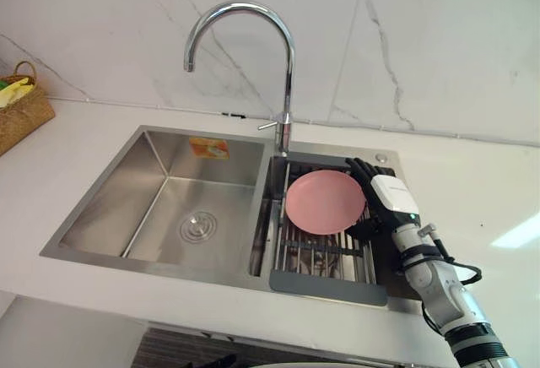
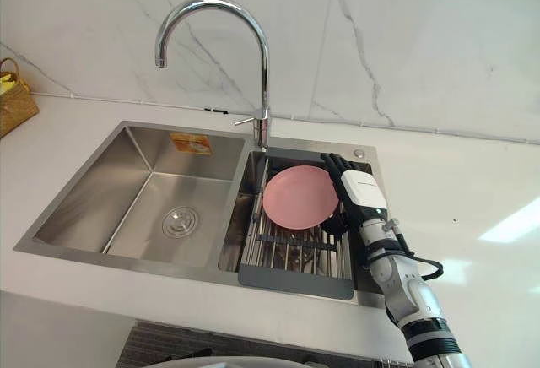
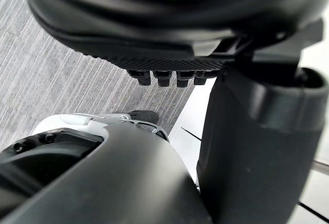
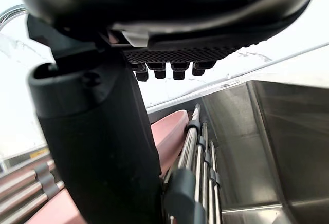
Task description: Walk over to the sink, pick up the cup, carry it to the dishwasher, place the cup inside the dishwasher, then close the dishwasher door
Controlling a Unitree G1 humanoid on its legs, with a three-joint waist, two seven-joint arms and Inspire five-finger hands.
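Sink (image 1: 110, 208), set into the white desk (image 1: 67, 157). Rack (image 1: 329, 287), laid across the right basin for draining. Pink plate (image 1: 325, 202), found where the task names a cup, is propped on the rack. Right hand (image 1: 390, 199): fingers kept straight along the plate's right rim, nothing gripped, judged a pre-grasp placement. Left hand (image 3: 169, 39): relaxed, hung idle above the floor (image 3: 46, 80).

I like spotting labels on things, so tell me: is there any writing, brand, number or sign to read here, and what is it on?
Sticker on the back wall of the sink, left basin: yellow and orange, print too blurred to read.
Right hand, white back: no writing can be made out.
Nothing else bears readable text.
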